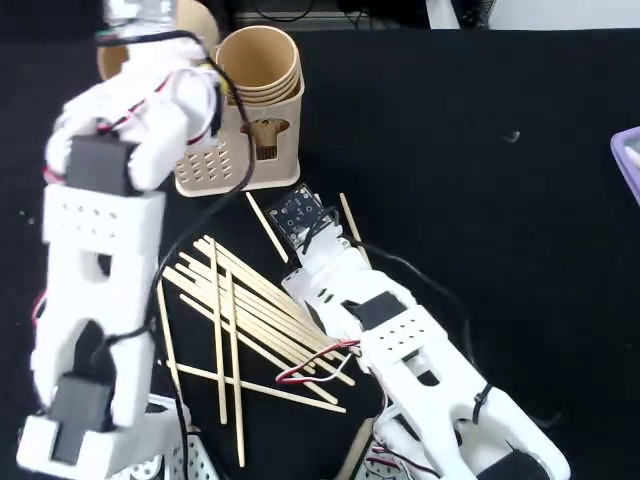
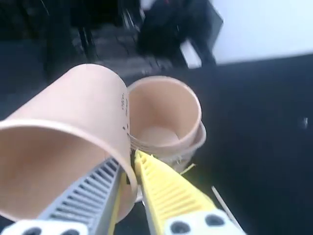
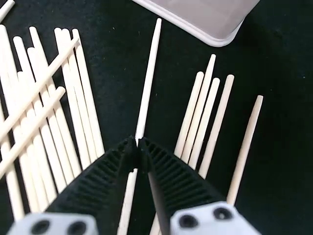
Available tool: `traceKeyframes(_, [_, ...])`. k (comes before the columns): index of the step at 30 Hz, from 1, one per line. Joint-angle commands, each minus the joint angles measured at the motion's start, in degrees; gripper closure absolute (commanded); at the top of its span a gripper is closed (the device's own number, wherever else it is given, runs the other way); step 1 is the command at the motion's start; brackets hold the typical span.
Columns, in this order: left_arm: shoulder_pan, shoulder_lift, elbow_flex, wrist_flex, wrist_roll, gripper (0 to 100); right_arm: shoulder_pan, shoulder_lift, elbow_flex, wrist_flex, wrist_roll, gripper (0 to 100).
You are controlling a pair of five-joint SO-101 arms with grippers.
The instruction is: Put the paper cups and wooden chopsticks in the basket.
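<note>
My left gripper [image 2: 131,159] is shut on the rim of a tan paper cup [image 2: 68,132], holding it tilted beside the stack of paper cups [image 2: 164,122] that stands in the basket. In the high view the held cup [image 1: 200,20] is at the basket's [image 1: 235,160] far left, behind the left arm [image 1: 150,110]; the stacked cups [image 1: 262,60] fill the right side. My right gripper [image 3: 138,144], with black fingers, is shut on a single wooden chopstick [image 3: 148,83] lying on the black table just in front of the basket [image 3: 205,19]. Several chopsticks [image 1: 250,310] lie scattered nearby.
Loose chopsticks lie on both sides of the held one: a pile [image 3: 49,112] and several more [image 3: 208,117]. A purple object [image 1: 628,155] sits at the table's right edge. The right arm's cables [image 1: 310,365] hang over the chopstick pile.
</note>
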Motion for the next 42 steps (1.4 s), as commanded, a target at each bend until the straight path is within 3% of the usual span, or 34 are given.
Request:
traceKeyframes(1, [3.2, 1.1, -5.9, 0.8, 0.5, 97, 2.1, -1.1, -0.7, -1.1, -0.3, 98.3])
traceKeyframes(11, [7.1, 7.3, -20.3, 9.6, 0.3, 97, 2.0, -1.1, -0.6, -1.1, -0.3, 98.3])
traceKeyframes(21, [7.1, 16.5, -25.1, 17.1, -14.8, 97, 2.0, -1.1, -0.6, -1.1, -0.3, 98.3])
traceKeyframes(27, [7.0, 18.0, -25.3, 16.5, -15.7, 96, 2.0, -1.1, -0.6, -1.1, -0.3, 98.3])
traceKeyframes(33, [6.6, 18.6, -29.3, 16.4, -15.6, 83, 2.0, -1.1, -0.6, -1.1, -0.3, 98.3])
traceKeyframes(39, [6.5, 18.6, -29.0, 8.9, -15.5, 82, 2.0, -1.1, -0.6, -1.1, -0.3, 98.3])
traceKeyframes(42, [6.5, 18.7, -29.0, 5.2, -12.0, 82, 2.0, -1.1, -0.6, -1.1, -0.3, 98.3])
